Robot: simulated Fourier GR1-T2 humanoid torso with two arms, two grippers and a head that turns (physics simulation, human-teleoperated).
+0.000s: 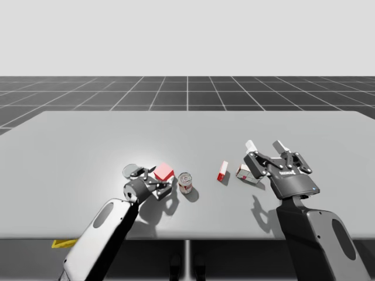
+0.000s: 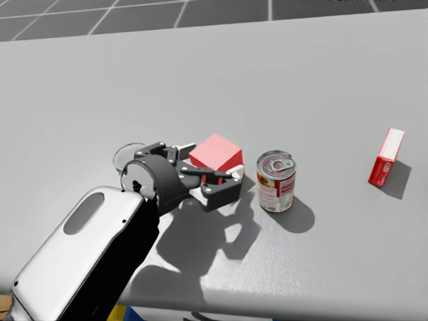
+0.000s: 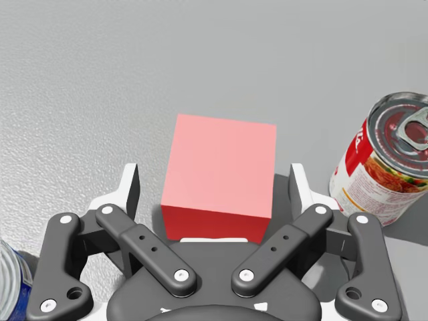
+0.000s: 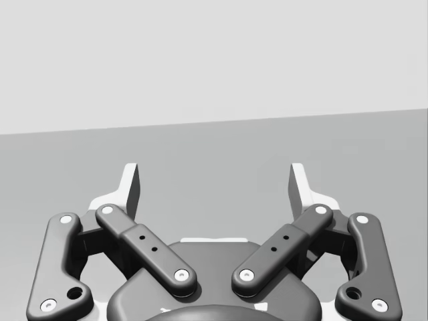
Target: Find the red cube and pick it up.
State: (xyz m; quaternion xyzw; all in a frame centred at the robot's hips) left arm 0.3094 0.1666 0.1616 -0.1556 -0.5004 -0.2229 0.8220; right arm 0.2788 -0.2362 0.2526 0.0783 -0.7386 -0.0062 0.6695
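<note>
The red-and-white can [image 3: 388, 160] is standing sealed on the table [image 3: 100, 80], just beside the red cube [image 3: 221, 170]. My left end effector [image 3: 215, 184] is straddling the cube, wide open, not gripping it; my right end effector [image 4: 214, 184] is hanging open, empty.

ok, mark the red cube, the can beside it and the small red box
red cube [image 3: 221, 164]: left wrist view, top face
red-and-white can [image 2: 275, 190]: head view, side label
small red box [image 2: 386, 157]: head view, broad side

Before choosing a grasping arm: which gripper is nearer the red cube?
Left. My left gripper straddles the red cube, open; my right gripper hovers beyond the can and red box.
</note>
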